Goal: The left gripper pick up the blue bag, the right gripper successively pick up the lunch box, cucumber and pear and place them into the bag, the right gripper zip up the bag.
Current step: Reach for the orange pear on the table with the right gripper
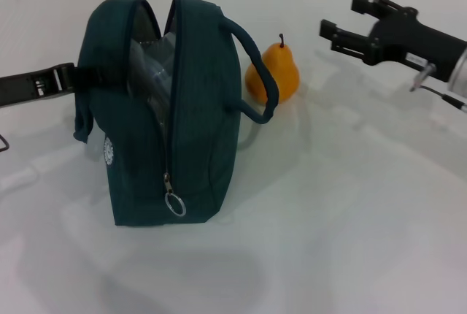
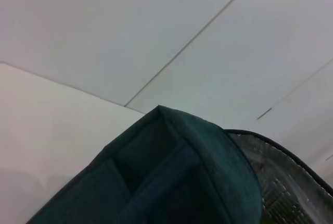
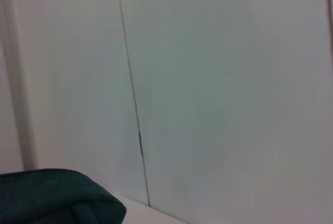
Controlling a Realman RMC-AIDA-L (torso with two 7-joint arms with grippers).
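Pear point(image 1: 273, 74) behind blue bag point(image 1: 175, 124) handle.

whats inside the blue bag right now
Through the blue bag's open top, silvery lining and something clear show, likely the lunch box. Anything deeper is hidden by fabric.

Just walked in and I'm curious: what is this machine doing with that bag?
The left tool holds the blue bag upright on the table, its zipper open. Something clear shows inside. The right tool, open and empty, hovers near the pear, which sits behind the bag.
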